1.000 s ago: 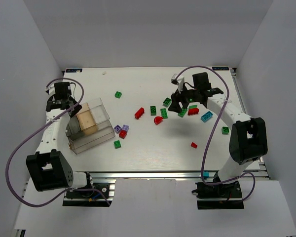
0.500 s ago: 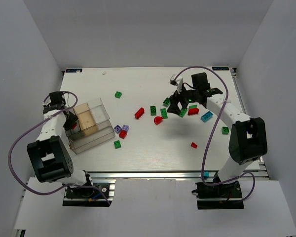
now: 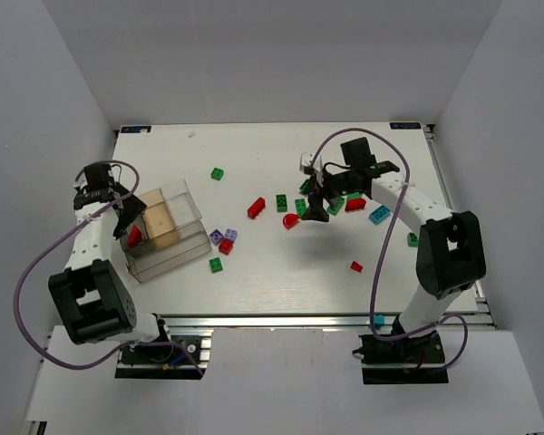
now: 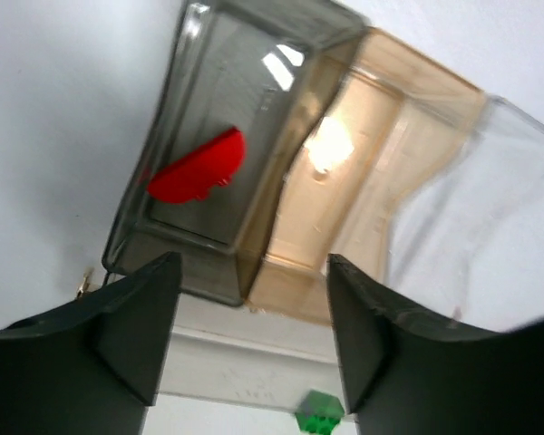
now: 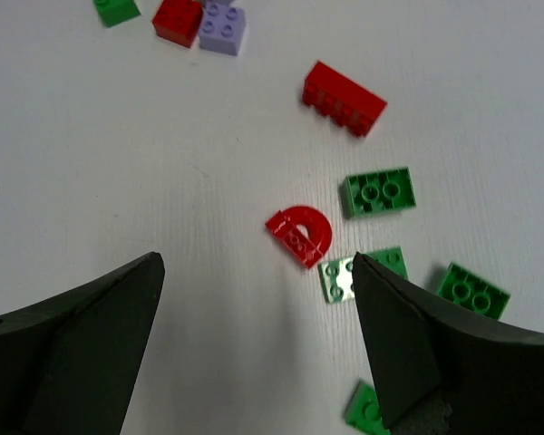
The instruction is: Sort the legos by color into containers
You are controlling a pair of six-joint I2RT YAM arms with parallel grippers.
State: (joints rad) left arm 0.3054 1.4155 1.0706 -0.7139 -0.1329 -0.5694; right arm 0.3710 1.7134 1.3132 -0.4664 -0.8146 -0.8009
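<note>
The clear container (image 3: 177, 245) stands at the left of the table, its middle compartment tan and empty. My left gripper (image 3: 123, 216) hangs open over its left end, jaws empty. A red lego (image 4: 197, 165) with a curved edge lies in the end compartment (image 4: 163, 136), also seen from above as the red lego (image 3: 133, 236). My right gripper (image 3: 315, 205) is open well above the table, nothing between its jaws. A red rounded lego (image 5: 299, 236) lies ahead of the right gripper (image 5: 257, 272), beside green legos (image 5: 378, 192).
Loose legos are spread over the middle and right: a long red one (image 3: 256, 207), green ones (image 3: 217, 173), purple ones (image 3: 223, 236) with a red one (image 3: 226, 246), a teal one (image 3: 379, 215), a small red one (image 3: 356, 265). A green lego (image 4: 319, 412) lies near the container.
My left gripper has swung over the container's left end and opened; a red lego now lies in that compartment. My right gripper moved left toward the red rounded lego and opened wider.
</note>
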